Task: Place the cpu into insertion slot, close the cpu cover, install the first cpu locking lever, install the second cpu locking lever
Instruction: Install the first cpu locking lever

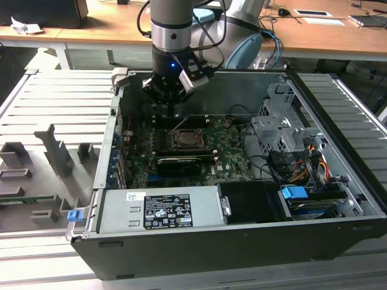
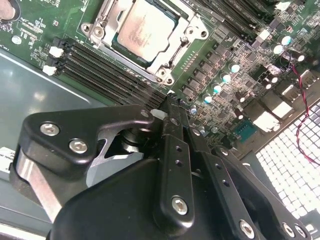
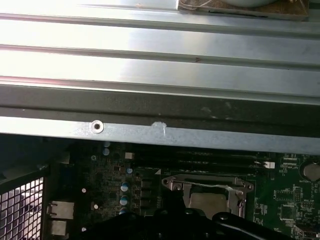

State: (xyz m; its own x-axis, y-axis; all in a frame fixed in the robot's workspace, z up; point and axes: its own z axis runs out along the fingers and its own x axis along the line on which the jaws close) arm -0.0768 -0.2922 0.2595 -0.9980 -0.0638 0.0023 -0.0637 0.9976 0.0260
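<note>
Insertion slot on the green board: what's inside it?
The cpu lies inside the insertion slot, its silver top showing through the window of the cpu cover. The cover's frame hides the chip's edges, and the chip hides the socket floor beneath.

Arm (image 1: 171, 30) stands vertical, wrist pointing straight down; gripper (image 2: 171, 106) jaws pressed together, tips meeting, in the second wrist view.

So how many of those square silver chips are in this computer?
1. The cpu sits in the insertion slot on the green motherboard, seen in the second wrist view. Another could be hidden beneath other parts.
</note>
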